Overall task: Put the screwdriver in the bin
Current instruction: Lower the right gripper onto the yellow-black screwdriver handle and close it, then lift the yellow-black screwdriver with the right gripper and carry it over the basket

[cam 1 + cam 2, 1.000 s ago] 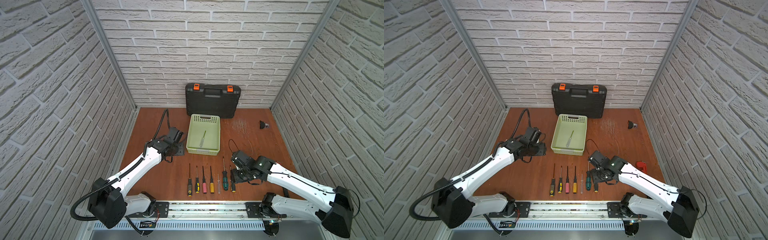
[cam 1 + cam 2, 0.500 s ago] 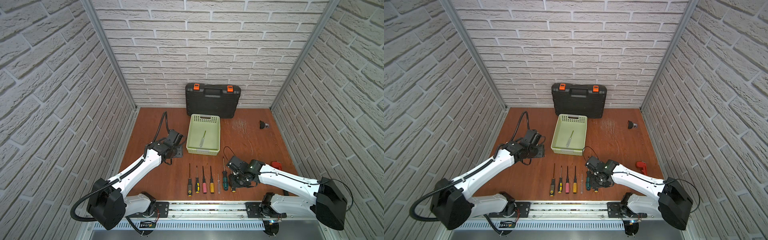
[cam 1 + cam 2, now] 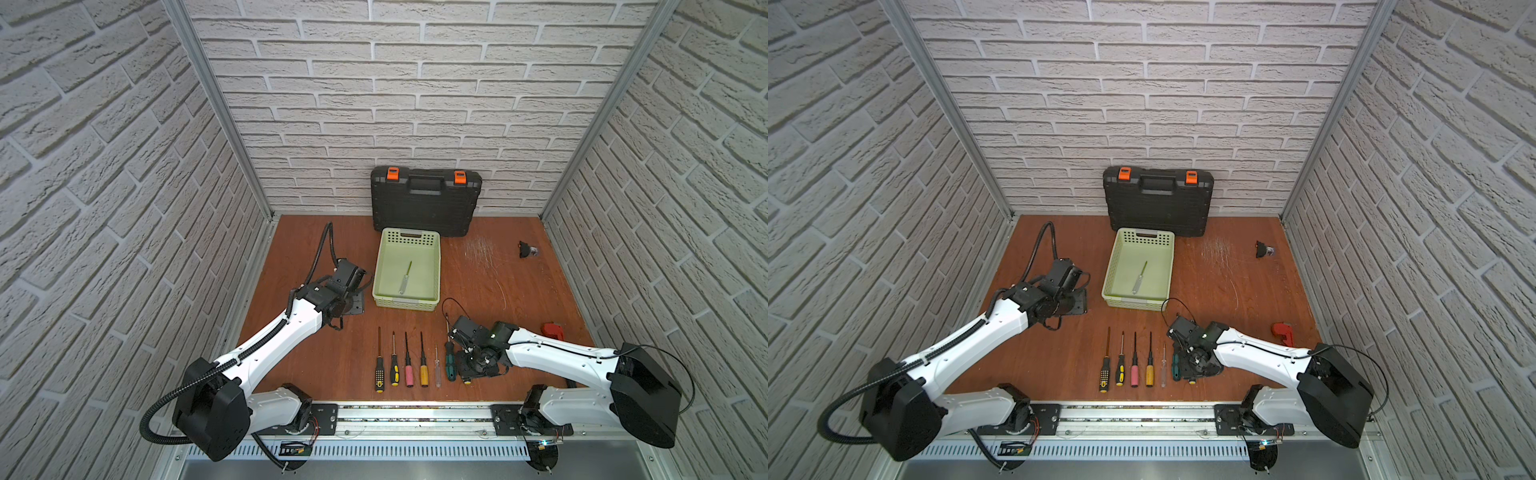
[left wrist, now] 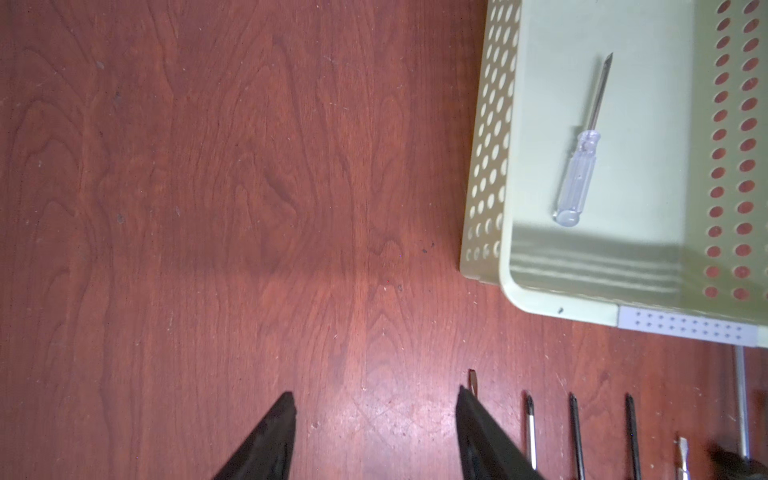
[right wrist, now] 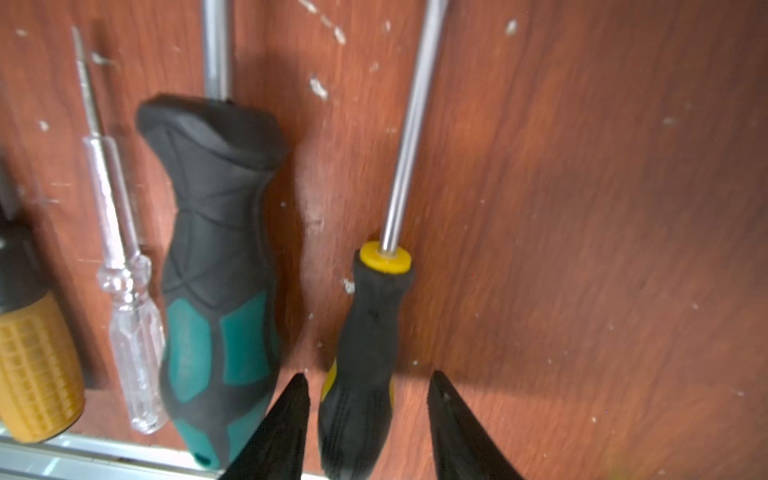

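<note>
The bin [image 3: 409,237] [image 3: 1145,237] is a pale green basket on the wooden table, and a clear-handled screwdriver [image 3: 405,280] [image 4: 579,166] lies inside it. Several screwdrivers lie in a row near the front edge. My right gripper [image 5: 368,376] [image 3: 473,365] is low over the rightmost one, a black-and-yellow screwdriver [image 5: 365,332]. Its jaws straddle the handle, with a gap on each side. Beside it lie a green-handled screwdriver [image 5: 220,291] [image 3: 449,361] and a thin clear one [image 5: 124,291]. My left gripper [image 4: 375,392] [image 3: 353,303] is open and empty over bare wood left of the bin.
A black toolcase [image 3: 426,203] with orange latches leans on the back wall behind the bin. At the right are a red object [image 3: 552,331] and a small black part [image 3: 525,249]. The metal rail [image 3: 415,413] runs along the front edge, just in front of the handles.
My right gripper has come down and toward the front edge onto the black-and-yellow handle, with its jaws narrowing. The left arm has barely shifted.
</note>
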Motion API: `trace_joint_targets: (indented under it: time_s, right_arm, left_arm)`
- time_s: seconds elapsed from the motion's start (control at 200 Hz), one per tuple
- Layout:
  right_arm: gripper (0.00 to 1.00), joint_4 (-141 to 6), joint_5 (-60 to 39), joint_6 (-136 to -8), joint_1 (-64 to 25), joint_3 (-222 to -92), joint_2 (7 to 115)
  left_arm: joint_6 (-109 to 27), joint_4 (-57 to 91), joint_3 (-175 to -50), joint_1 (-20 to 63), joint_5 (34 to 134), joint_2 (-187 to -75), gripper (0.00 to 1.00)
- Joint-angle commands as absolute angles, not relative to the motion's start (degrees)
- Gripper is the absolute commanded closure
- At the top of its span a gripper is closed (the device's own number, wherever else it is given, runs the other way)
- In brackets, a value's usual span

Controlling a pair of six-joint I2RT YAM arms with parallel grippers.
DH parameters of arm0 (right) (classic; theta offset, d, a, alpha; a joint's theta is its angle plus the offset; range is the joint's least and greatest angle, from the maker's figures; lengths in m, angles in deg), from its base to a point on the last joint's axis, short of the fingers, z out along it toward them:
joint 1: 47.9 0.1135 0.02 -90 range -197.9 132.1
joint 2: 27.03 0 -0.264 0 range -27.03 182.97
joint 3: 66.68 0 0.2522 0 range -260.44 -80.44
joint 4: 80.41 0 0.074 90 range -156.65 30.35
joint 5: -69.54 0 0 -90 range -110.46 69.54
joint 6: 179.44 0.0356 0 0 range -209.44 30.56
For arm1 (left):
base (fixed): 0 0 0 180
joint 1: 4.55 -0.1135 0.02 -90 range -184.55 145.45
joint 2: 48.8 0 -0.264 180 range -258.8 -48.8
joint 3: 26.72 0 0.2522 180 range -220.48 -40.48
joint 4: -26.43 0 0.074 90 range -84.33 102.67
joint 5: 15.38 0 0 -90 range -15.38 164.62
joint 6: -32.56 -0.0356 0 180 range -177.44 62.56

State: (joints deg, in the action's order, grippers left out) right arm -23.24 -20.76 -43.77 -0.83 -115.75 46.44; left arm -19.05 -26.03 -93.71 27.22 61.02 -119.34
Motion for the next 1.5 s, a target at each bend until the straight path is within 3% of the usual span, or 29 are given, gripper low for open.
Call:
trace_joint_targets:
  time_s: [0.0, 0.135, 0.41, 0.89, 1.495]
  right_arm:
    - [0.54, -25.81, -21.91, -43.56, -0.44, -115.95, 48.49]
    - [0.6, -27.05, -21.37, -43.3, -0.44, -114.83, 49.22]
    - [0.94, -24.22, -23.17, -41.93, -0.43, -113.73, 45.05]
    - [0.94, -10.72, -31.44, -41.51, -0.91, -125.2, 35.15]
    - [0.95, -10.89, -24.1, -45.75, -8.27, -140.54, 35.99]
  left_arm:
    - [-19.77, -26.38, -94.05, 27.13, 58.19, -117.51, 0.38]
    - [-20.57, -26.33, -94.51, 27.09, 58.4, -117.52, 0.38]
    - [-21.19, -26.39, -95.26, 27.0, 57.6, -117.7, 0.38]
    - [-23.74, -25.46, -102.33, 25.33, 60.54, -124.03, 0.38]
    - [-23.36, -26.44, -103.84, 23.36, 62.58, -125.09, 0.39]
